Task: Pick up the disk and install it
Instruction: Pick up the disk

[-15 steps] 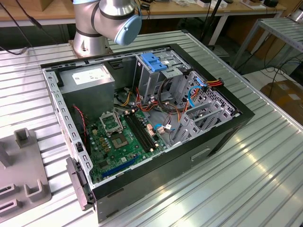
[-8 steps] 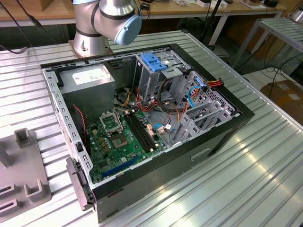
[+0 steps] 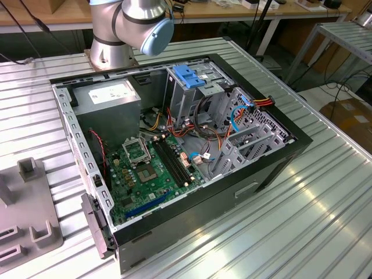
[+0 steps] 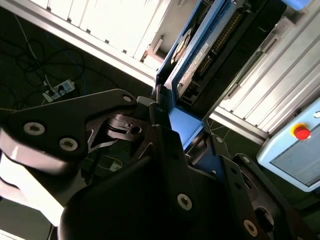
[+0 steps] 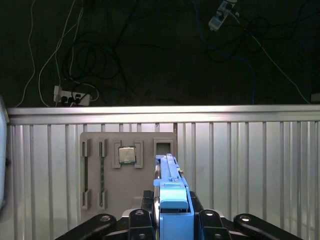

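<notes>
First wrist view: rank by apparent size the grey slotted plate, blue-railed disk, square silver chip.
1. grey slotted plate
2. blue-railed disk, edge-on and near the camera, so unsure
3. square silver chip

Ribbed metal table (image 3: 325, 232), open computer case (image 3: 232, 195), grey holder (image 3: 35, 229)

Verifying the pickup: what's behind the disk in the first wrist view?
Behind the disk, held in the tool, lies a grey slotted plate carrying a chip on the ribbed table. The disk hides part of it.
</notes>
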{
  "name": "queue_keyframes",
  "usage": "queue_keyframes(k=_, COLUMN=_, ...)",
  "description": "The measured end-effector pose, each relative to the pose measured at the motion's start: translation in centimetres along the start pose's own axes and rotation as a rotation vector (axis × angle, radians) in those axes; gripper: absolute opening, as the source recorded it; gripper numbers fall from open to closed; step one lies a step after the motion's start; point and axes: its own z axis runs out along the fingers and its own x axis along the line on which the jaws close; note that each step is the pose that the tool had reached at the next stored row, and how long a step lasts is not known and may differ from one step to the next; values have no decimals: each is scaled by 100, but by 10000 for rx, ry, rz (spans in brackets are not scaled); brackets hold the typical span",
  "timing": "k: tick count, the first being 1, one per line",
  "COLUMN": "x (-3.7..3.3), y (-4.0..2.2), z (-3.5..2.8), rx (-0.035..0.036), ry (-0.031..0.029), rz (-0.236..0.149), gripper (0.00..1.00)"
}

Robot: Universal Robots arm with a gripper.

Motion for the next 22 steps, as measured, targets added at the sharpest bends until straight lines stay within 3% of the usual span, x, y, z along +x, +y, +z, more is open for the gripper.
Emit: queue_keyframes(k=22, x=2, y=-8, z=-148, rx=-68, ry=-2, rz=30, gripper=37)
